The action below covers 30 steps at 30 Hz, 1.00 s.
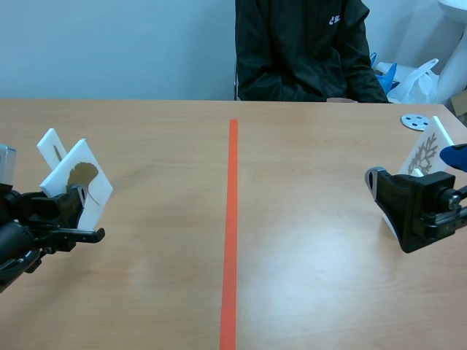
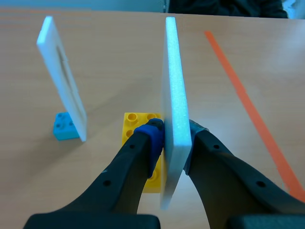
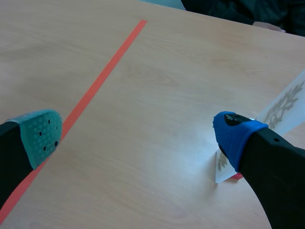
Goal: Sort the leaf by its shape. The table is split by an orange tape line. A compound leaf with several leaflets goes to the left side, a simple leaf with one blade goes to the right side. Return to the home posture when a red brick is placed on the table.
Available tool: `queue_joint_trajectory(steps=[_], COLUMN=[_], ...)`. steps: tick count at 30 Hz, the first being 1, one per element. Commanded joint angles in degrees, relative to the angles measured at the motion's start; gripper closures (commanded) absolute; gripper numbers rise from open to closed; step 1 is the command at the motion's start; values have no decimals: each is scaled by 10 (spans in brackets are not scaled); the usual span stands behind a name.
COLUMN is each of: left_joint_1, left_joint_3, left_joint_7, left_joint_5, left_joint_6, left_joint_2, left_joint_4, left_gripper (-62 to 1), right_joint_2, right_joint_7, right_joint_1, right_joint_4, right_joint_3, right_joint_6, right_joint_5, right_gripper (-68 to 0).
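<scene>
My left gripper (image 2: 174, 137) is shut on the edge of a white foam card (image 2: 174, 90) that stands over a yellow brick (image 2: 138, 126); whether the card touches the brick I cannot tell. In the scene view this card (image 1: 79, 182) leans and shows a single-blade olive leaf, left of the orange tape line (image 1: 231, 219), with the left gripper (image 1: 76, 203) at its lower edge. On the right side stands a card with a many-lobed brown leaf (image 1: 425, 153), on a red base (image 3: 233, 176). My right gripper (image 3: 138, 138) is open beside that card (image 3: 286, 105), nothing between its fingers.
A second white card (image 2: 62, 76) stands upright in a blue brick (image 2: 64, 126) beyond and beside my left gripper. A blue-and-white disc (image 1: 416, 121) lies at the far right. A person in a dark jacket (image 1: 303, 51) sits across the table.
</scene>
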Motion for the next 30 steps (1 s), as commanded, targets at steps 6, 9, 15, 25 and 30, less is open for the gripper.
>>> queue_joint_trajectory(steps=[6, 9, 15, 25, 30], left_joint_1=[-39, -66, -112, -134, -137], left_joint_3=[3, 3, 3, 2, 2], left_joint_7=[-60, -63, -87, -107, -106], left_joint_5=[-3, -3, 5, 5, 5], left_joint_6=[23, 26, 38, 52, 51], left_joint_2=[-3, -3, 0, 7, 7], left_joint_4=[-83, -129, -200, -257, -263], left_gripper=[-70, -70, -70, -70, -74], right_joint_2=[6, 6, 6, 6, 6], right_joint_7=[6, 7, 6, 7, 7], right_joint_1=[8, 8, 8, 8, 8], right_joint_4=[0, 0, 0, 0, 0], right_joint_3=[7, 8, 8, 8, 8], right_joint_6=[0, 0, 0, 0, 0], right_joint_5=[7, 7, 7, 7, 7], right_gripper=[-679, -679, -679, -679, -679])
